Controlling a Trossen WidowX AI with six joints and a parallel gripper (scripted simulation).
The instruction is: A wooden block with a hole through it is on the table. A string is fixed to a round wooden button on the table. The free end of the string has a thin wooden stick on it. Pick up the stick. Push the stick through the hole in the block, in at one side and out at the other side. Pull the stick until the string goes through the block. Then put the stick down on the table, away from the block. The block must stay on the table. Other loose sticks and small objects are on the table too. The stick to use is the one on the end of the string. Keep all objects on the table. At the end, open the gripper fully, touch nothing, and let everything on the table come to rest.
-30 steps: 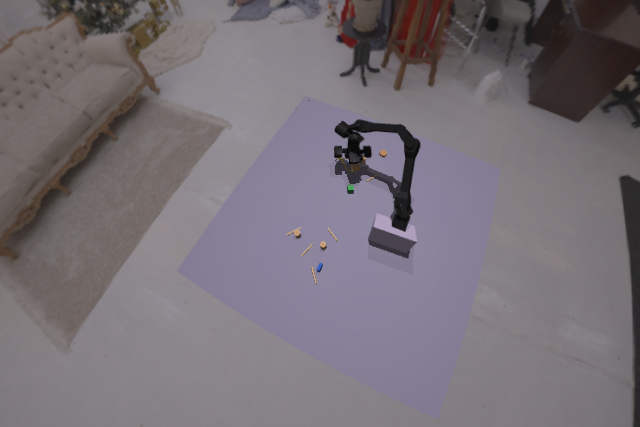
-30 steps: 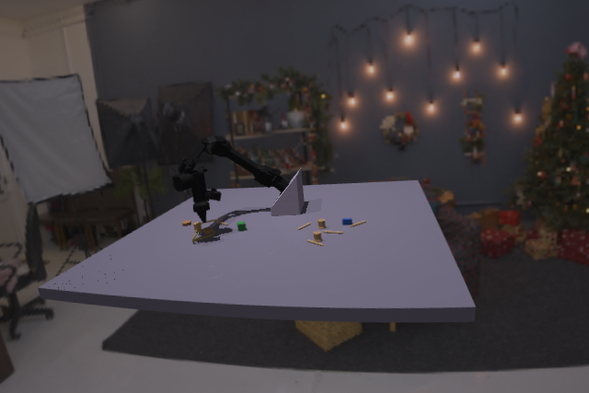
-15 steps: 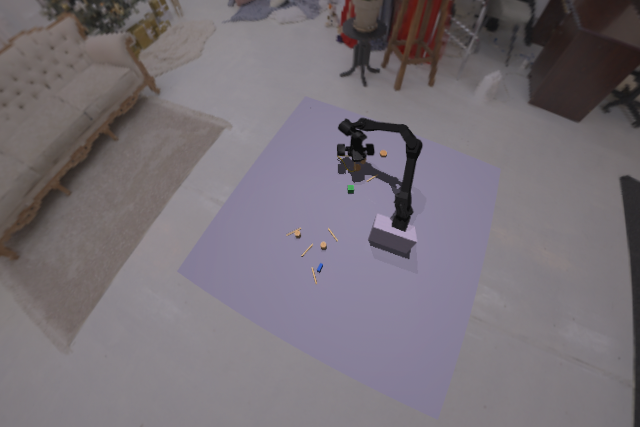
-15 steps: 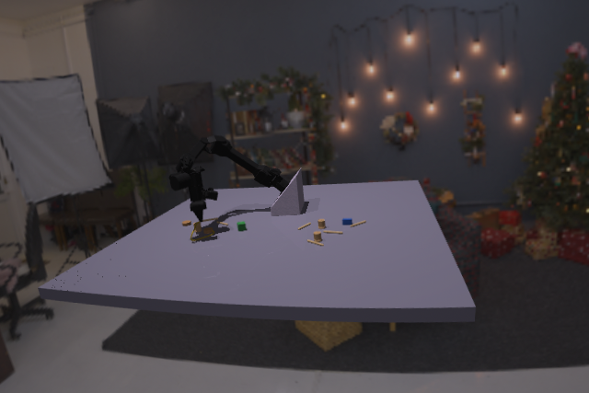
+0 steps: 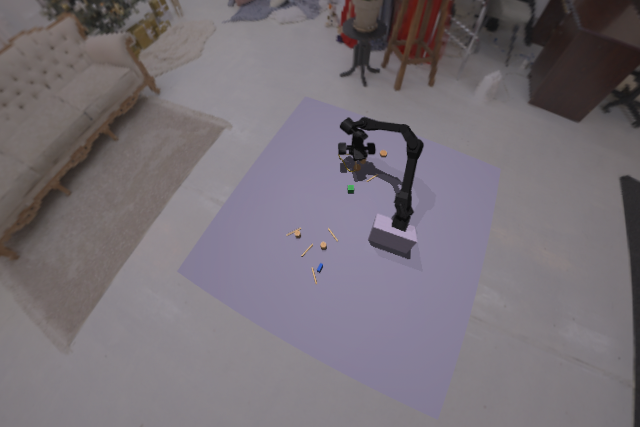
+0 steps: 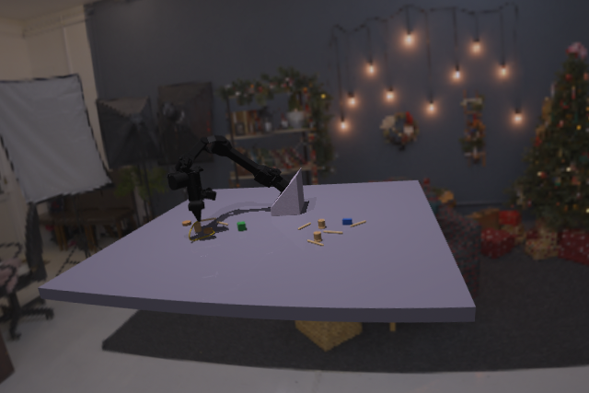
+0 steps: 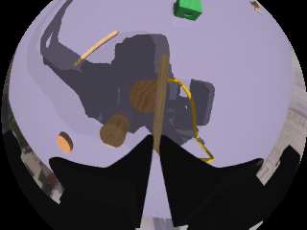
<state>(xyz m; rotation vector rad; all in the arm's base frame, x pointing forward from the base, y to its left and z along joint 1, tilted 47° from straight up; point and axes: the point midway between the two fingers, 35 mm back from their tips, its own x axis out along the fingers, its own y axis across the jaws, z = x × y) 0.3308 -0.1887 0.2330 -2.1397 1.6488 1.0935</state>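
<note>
The green block [image 5: 351,189] [image 6: 241,226] [image 7: 188,9] stands on the table, with a dark hole in the side facing the wrist camera. My gripper [image 6: 198,220] [image 7: 156,140] is shut on one end of a wooden stick [image 7: 162,91], which points forward toward the block's side of the wrist view, above the table and clear of the block. A yellow string [image 7: 193,110] [image 6: 191,238] loops from the held end round to the right and back behind the stick, toward the round wooden button [image 7: 142,96]. The string's join at the button is hidden by the stick.
Near the gripper are an upright wooden cylinder [image 7: 114,131], a small disc [image 5: 383,153] [image 6: 186,223] [image 7: 64,143] and a loose stick [image 5: 372,177] [image 7: 96,48]. Farther off lie a blue piece [image 5: 320,267] [image 6: 347,221], two wooden cylinders [image 5: 323,245] [image 5: 297,233] and several loose sticks.
</note>
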